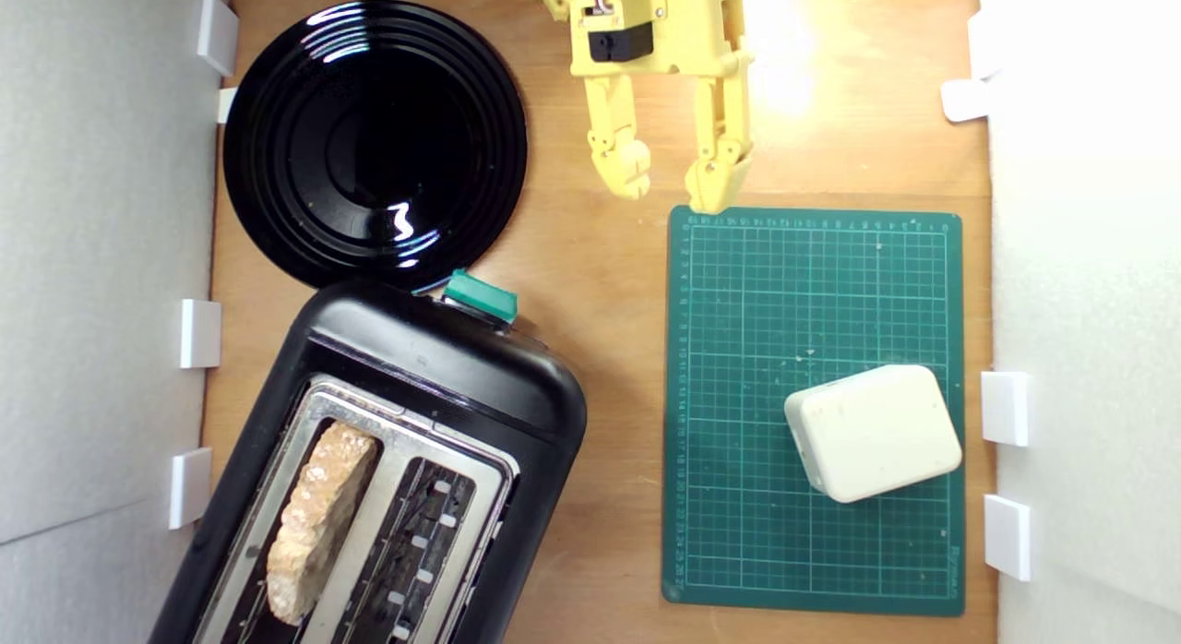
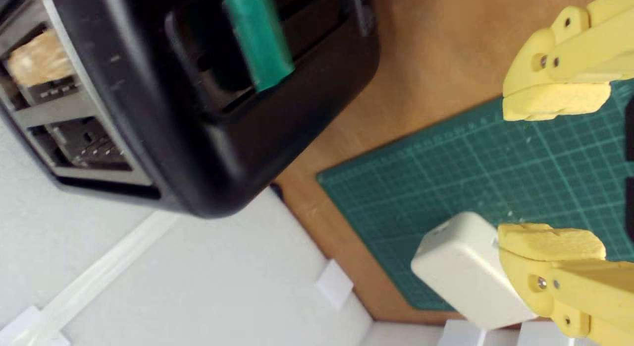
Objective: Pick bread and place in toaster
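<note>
Wooden table (image 1: pixel 609 284) bears green mat (image 1: pixel 738 533), toaster (image 1: pixel 443 367)

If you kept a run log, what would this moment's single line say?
bread: in toaster slot at exterior view's left | other slot: empty | gripper: open, empty, above table by green cutting mat | black plate: bare

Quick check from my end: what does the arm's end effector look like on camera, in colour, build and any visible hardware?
The end effector is matte yellow plastic, apparently 3D-printed, with two jointed fingers ending in blunt, chunky tips. The wrist view shows small metal screws and round holes in the fingers. A black rectangular block, probably a servo, sits recessed in the yellow body, with a small metal piece above it. No cables or markings are visible.
</note>
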